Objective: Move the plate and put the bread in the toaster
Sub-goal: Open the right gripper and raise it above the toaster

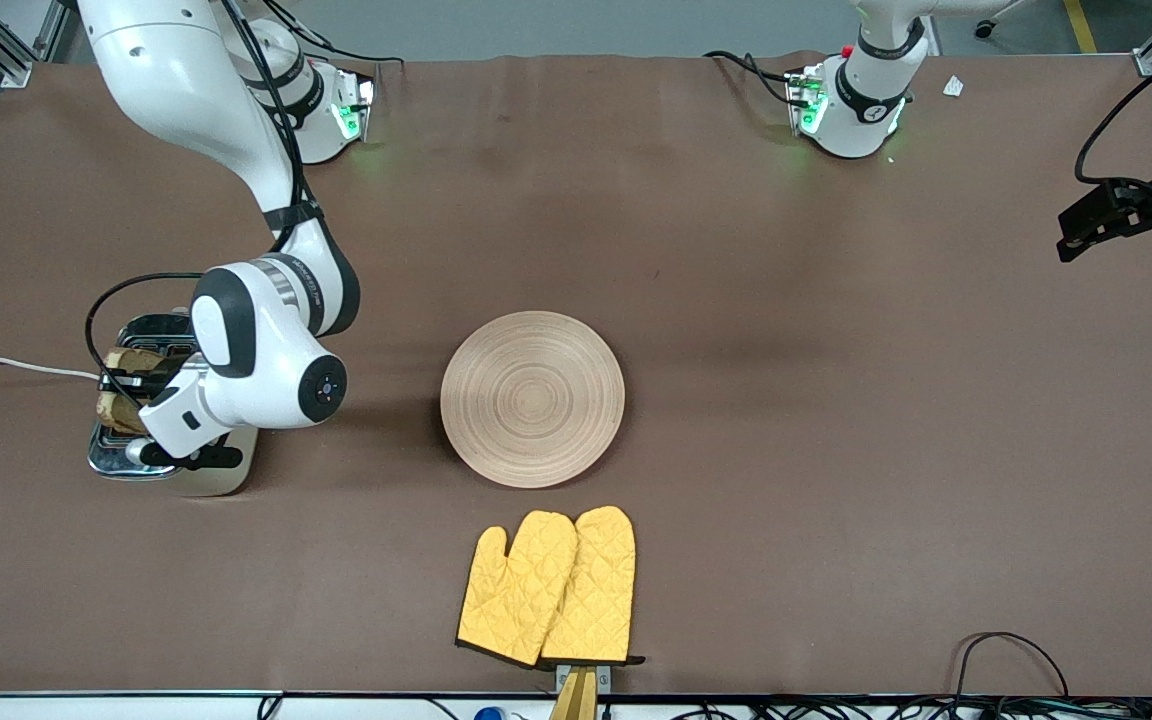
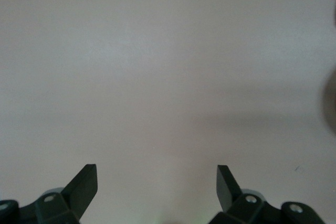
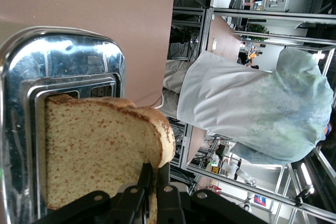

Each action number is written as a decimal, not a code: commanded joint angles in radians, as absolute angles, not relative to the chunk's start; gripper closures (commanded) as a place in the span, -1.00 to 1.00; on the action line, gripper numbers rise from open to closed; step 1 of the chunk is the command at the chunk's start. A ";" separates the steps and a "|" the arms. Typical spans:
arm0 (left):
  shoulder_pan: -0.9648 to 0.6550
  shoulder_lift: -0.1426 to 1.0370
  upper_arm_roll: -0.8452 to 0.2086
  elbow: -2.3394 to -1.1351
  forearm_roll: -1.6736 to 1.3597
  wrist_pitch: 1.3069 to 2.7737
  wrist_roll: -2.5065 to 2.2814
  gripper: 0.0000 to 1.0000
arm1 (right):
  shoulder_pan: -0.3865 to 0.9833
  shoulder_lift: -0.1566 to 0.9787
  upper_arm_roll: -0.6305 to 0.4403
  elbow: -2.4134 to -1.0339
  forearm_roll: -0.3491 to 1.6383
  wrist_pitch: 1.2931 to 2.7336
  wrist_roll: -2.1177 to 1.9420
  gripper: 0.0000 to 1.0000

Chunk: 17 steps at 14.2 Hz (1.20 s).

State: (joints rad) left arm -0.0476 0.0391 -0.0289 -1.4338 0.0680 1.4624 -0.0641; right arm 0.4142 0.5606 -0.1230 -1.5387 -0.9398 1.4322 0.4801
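Two glossy white robot arms, dark grey joint bands, black cables strapped along links; round bases lit green. Left end effector (image 2: 156,187): matte black wedge fingers, silver screws. Right end effector (image 3: 152,192): black fingers.

robotics lab: brown-covered desk (image 1: 736,300) with aluminium framing (image 3: 247,182), loose cables (image 1: 1011,660), more workstations and a person in a smock (image 3: 252,108) nearby.

Right gripper (image 3: 152,190): fingers shut on crust edge of bread slice (image 3: 100,150). Slice is speckled tan w/ darker crust; its other end sits in a slot of chrome-topped toaster (image 3: 68,61). Bkgd: person in a light shirt (image 3: 247,108), metal frame racks (image 3: 252,19).
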 commanded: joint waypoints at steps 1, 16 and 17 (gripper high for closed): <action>-0.061 0.049 -0.031 -1.427 0.071 1.459 -0.072 -1.00 | 0.408 0.525 -0.115 -1.574 -0.899 1.446 0.534 0.07; -0.048 0.049 -0.031 -1.424 0.038 1.466 -0.067 -1.00 | 0.101 0.131 -0.117 -1.595 -0.017 1.565 0.114 -1.00; -0.049 0.049 -0.031 -1.424 0.040 1.466 -0.067 -1.00 | 0.101 0.095 -0.117 -1.615 0.003 1.572 0.114 -1.00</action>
